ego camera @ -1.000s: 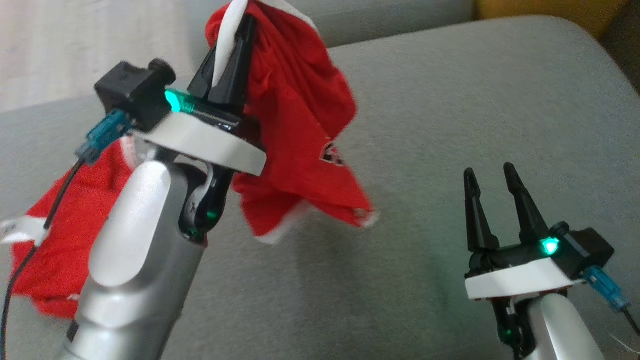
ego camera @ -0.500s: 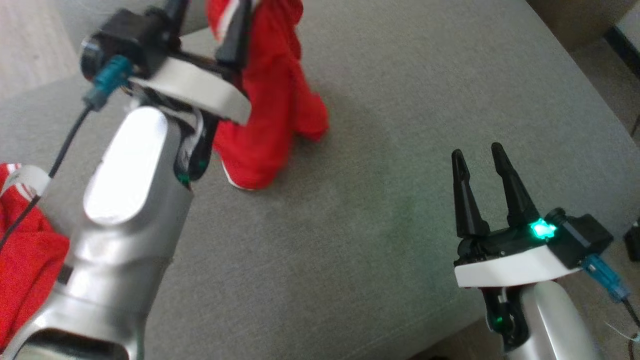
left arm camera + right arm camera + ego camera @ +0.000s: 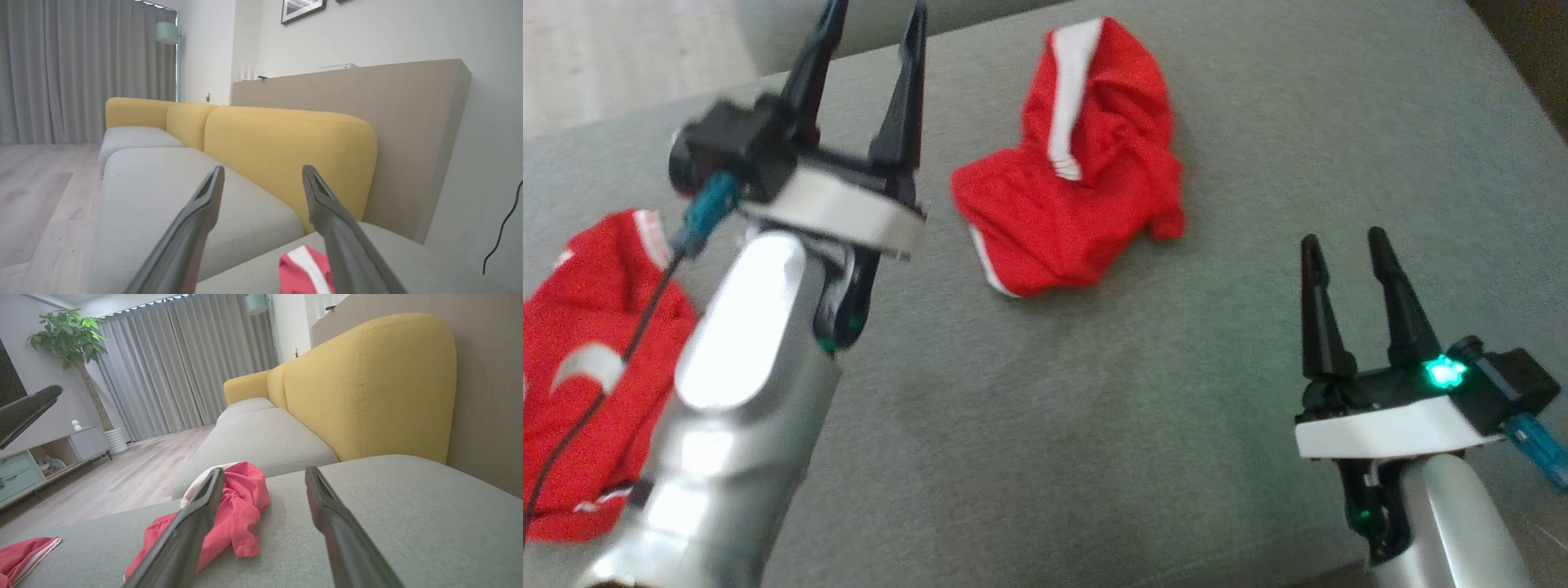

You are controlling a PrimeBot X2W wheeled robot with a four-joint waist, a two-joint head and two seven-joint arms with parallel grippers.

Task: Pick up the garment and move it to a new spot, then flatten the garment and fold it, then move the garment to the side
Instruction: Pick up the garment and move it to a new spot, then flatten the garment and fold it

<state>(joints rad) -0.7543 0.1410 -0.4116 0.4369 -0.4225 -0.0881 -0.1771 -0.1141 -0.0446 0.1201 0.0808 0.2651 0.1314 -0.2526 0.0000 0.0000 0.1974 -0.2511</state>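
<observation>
The left hand (image 3: 879, 24) has let go of the red garment (image 3: 1078, 212) that hung from its fingers a second ago, and now the garment lies in a crumpled heap on the grey sofa seat (image 3: 1094, 408), close to the far edge, about in the middle. The left hand is just beside the heap, with its two fingers wide apart and empty. The right hand (image 3: 1343, 238) is by the near right corner, fingers apart and empty too, and another red cloth (image 3: 580, 343) lies by the left edge.
</observation>
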